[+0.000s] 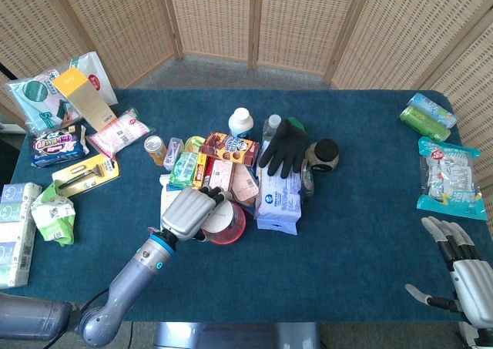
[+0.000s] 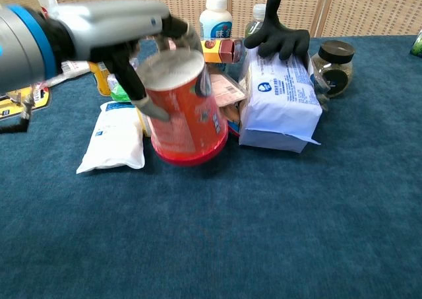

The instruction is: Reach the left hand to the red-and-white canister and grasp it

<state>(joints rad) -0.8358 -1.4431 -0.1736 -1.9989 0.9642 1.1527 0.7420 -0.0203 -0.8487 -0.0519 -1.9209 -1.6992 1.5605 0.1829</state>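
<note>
The red-and-white canister (image 2: 188, 114) is an upside-down red cup with a white base. It hangs tilted just above the blue cloth, in front of the pile of snacks. My left hand (image 2: 112, 22) grips it from its left side, fingers over the white end and thumb on the red wall. In the head view the left hand (image 1: 189, 214) covers only the left part of the canister (image 1: 229, 226). My right hand (image 1: 462, 276) rests open at the table's near right corner, holding nothing.
Right of the canister stand a white-and-blue pack (image 2: 280, 104) with a black glove (image 2: 277, 32) on top, and a black-lidded jar (image 2: 333, 65). A white pouch (image 2: 119, 144) lies to its left. A white bottle (image 2: 215, 18) and snack boxes crowd behind. Packets line both table ends.
</note>
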